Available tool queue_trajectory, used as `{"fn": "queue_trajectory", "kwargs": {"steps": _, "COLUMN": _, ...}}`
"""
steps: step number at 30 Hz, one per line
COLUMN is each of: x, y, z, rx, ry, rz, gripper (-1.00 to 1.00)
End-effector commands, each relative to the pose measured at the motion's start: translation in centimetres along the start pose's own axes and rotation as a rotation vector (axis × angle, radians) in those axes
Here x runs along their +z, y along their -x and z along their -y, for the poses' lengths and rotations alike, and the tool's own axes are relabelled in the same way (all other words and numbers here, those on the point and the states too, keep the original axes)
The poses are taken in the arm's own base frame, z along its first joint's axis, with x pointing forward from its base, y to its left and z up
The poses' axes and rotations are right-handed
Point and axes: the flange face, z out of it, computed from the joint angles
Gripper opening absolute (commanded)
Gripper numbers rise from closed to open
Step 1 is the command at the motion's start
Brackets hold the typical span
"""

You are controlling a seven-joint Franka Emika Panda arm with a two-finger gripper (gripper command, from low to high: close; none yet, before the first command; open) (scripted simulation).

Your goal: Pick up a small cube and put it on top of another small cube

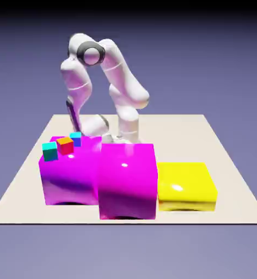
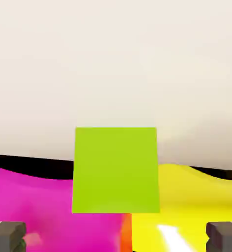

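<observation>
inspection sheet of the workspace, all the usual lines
surface: pale tabletop, no spill or debris seen
job's things: small teal cube, red-orange cube and blue cube atop the left magenta block; none stacked on another
clutter: middle magenta block and lower yellow block
grippers: fingers wide apart, nothing gripped; yellow-green square face in the hand view, its match in the exterior view can't be told
cables: nothing seen
surroundings: white arm, plain blue-violet backdrop
</observation>
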Motion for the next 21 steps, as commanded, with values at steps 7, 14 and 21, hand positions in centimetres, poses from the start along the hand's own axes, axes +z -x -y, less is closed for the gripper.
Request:
{"fn": "queue_trajectory", "kwargs": {"steps": 7, "x": 0.9, "y": -0.2, "z": 0.2, "rx": 0.000, "ry": 0.000, "rz": 0.000, "gripper": -1.00}}
{"fn": "queue_trajectory", "kwargs": {"steps": 14, "x": -5.8, "y": 3.5, "z": 3.2, "rx": -0.092, "ry": -0.079, "rz": 0.000, "gripper": -1.00}}
{"fn": "queue_trajectory", "kwargs": {"steps": 21, "x": -16.2, "y": 13.0, "z": 9.1, "rx": -0.341, "ry": -0.289, "rz": 0.041, "gripper": -1.00}}
